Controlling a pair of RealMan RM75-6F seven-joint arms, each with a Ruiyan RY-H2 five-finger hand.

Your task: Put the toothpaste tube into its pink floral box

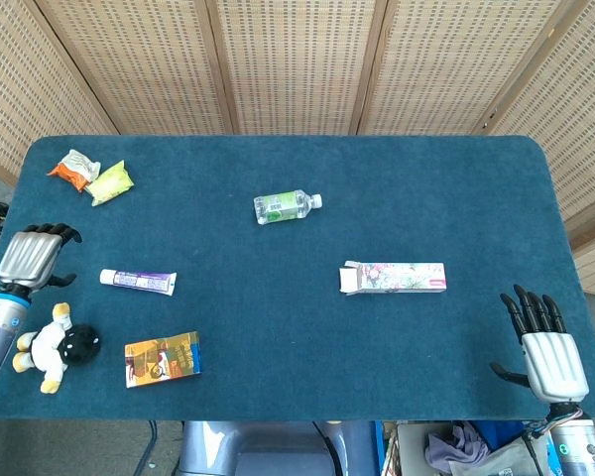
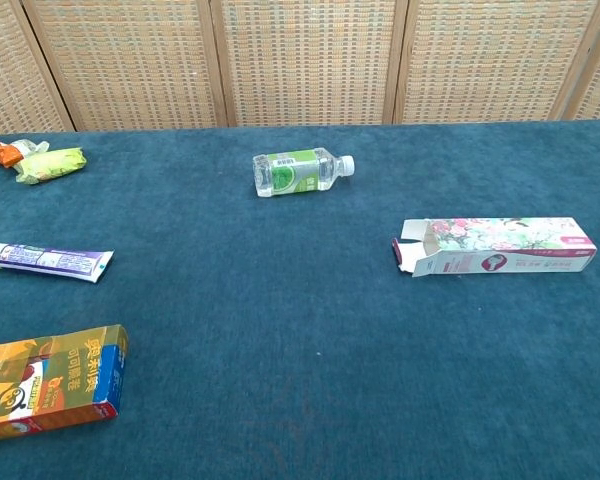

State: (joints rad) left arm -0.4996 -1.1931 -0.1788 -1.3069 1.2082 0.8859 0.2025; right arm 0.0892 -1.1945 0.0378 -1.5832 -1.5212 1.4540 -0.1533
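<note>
The left hand (image 1: 35, 256) hovers empty, fingers curled downward, beside the toothpaste tube (image 1: 138, 282); the right hand (image 1: 547, 345) hovers open, empty. A clumsy grab could push the tube away, and the box (image 1: 394, 277) could slide when the tube enters.

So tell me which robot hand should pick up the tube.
Probably left: the left robot hand hovers just beside the tube, holding nothing. The right robot hand sits past the box, across the table.

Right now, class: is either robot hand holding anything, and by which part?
Nothing is held. The left robot hand is beside the toothpaste tube, apart from it; the right robot hand is empty.
</note>
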